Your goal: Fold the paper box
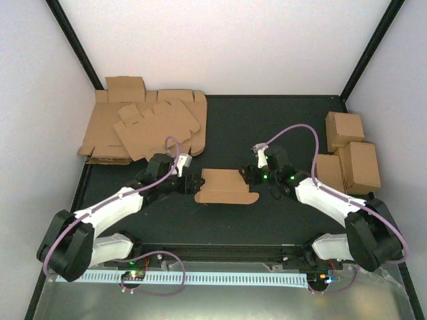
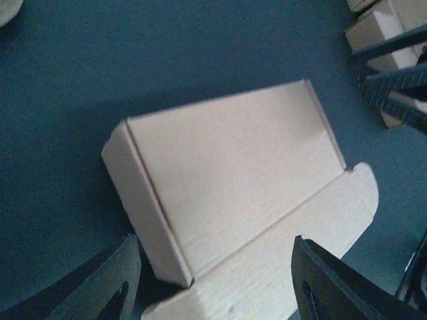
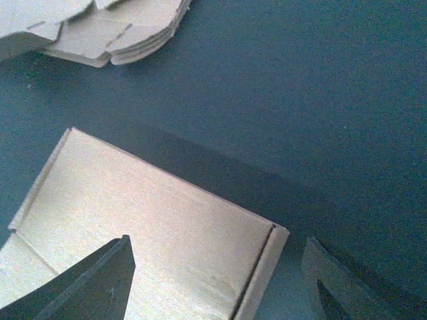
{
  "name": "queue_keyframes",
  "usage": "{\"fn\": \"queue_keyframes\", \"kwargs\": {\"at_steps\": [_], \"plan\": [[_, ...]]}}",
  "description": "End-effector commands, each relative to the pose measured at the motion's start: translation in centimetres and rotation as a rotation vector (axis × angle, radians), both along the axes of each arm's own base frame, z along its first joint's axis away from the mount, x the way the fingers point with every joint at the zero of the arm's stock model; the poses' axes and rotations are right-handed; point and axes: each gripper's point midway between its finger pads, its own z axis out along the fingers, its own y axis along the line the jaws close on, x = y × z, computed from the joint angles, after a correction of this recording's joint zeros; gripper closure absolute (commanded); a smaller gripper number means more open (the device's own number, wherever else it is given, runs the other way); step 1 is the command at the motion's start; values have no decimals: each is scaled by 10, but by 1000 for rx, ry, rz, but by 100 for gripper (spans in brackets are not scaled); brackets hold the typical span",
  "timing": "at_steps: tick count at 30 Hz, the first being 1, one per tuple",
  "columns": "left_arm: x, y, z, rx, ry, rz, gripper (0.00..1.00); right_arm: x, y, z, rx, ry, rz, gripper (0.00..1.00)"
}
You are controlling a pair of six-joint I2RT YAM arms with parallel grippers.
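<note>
The paper box (image 1: pixel 225 187) lies mid-table as a brown cardboard piece with its end walls folded up and a rounded flap flat at the front. My left gripper (image 1: pixel 189 181) is at its left end and my right gripper (image 1: pixel 250 175) at its right end. In the left wrist view the box (image 2: pixel 227 193) shows a raised end wall, and the left gripper (image 2: pixel 213 287) stands open with its jaws wide apart and nothing between them. In the right wrist view the right gripper (image 3: pixel 217 287) is open too, straddling the corner of the box (image 3: pixel 153 233) without touching it.
A thick heap of flat brown cardboard blanks (image 1: pixel 143 127) lies at the back left, and is also in the right wrist view (image 3: pixel 100 27). Three folded brown boxes (image 1: pixel 350 157) stand at the right edge. Black frame posts rise at the back corners.
</note>
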Motion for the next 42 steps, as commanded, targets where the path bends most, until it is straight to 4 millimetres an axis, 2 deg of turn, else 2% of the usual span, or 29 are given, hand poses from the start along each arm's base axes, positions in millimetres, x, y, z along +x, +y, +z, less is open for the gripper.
{"fn": "queue_keyframes", "kwargs": {"at_steps": [1, 3, 7, 11, 14, 19, 26, 38, 42], "plan": [[-21, 6, -13, 8, 23, -24, 35, 2, -1, 1, -56, -25, 31, 28], [-32, 2, -6, -21, 5, -82, 35, 5, 9, 10, -61, -59, 105, 26], [-46, 4, -3, -23, 15, -111, 32, 20, 40, 11, -84, -25, 265, 25], [-51, 5, 2, -32, 7, -119, 32, 32, 66, 1, -52, 31, 354, 26], [-54, 1, 11, -65, -14, -147, 30, 36, 74, -13, -71, 82, 403, 26], [-56, 3, 18, -68, -42, -144, 27, 31, 71, -34, -110, 143, 421, 31], [-55, 3, 16, -65, -42, -140, 26, 26, 66, -48, -119, 175, 403, 36], [-50, 5, 13, -46, -45, -126, 25, 39, 61, -73, -202, 222, 373, 42], [-46, 3, 17, -42, -59, -126, 25, 47, 61, -75, -176, 241, 369, 45]]}}
